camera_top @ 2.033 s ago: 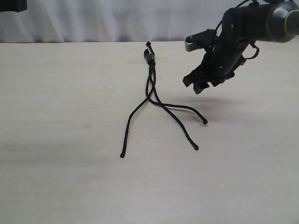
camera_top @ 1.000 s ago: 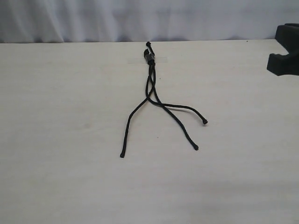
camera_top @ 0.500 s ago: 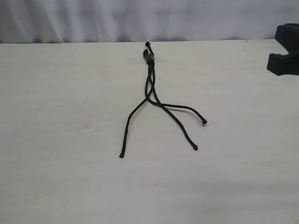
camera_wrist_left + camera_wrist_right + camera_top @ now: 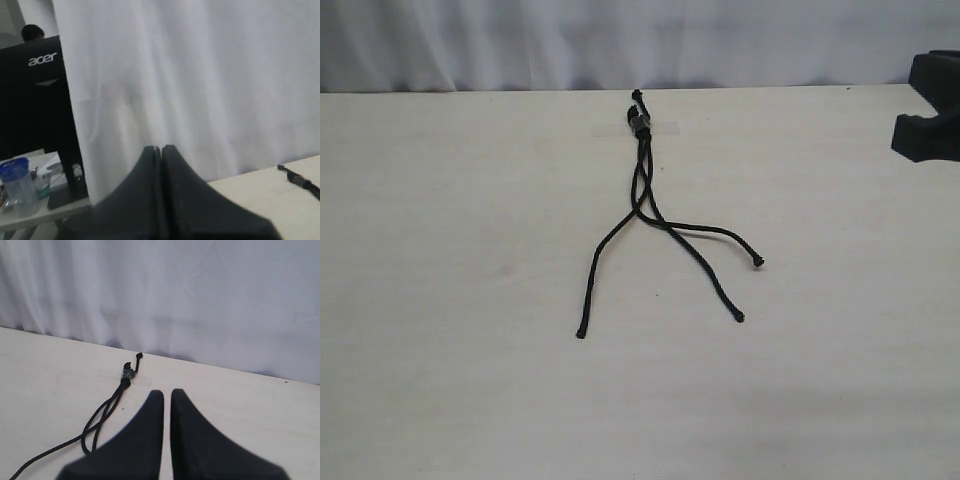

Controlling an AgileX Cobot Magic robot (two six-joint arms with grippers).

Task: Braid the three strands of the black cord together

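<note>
The black cord (image 4: 642, 160) lies on the pale table, its bound head (image 4: 640, 122) taped down at the far side. Its three strands cross loosely near the head, then fan out toward the near side: a left strand (image 4: 592, 275), a middle strand (image 4: 705, 270) and a right strand (image 4: 720, 231). My right gripper (image 4: 167, 392) is shut and empty, hovering to one side of the head (image 4: 128, 374). Only a black part of the right arm (image 4: 930, 110) shows at the exterior view's right edge. My left gripper (image 4: 161, 148) is shut, empty and raised, with the head (image 4: 299, 179) far off.
A strip of clear tape (image 4: 665, 127) holds the head to the table. A white curtain (image 4: 520, 40) hangs behind the table's far edge. Off the table, the left wrist view shows a black monitor (image 4: 35, 100) and a blue-lidded plastic cup (image 4: 17, 185).
Two seconds ago the right arm hung over the table near the right strand. It has withdrawn to the right edge and has been still for the last second. The cord has not moved.
</note>
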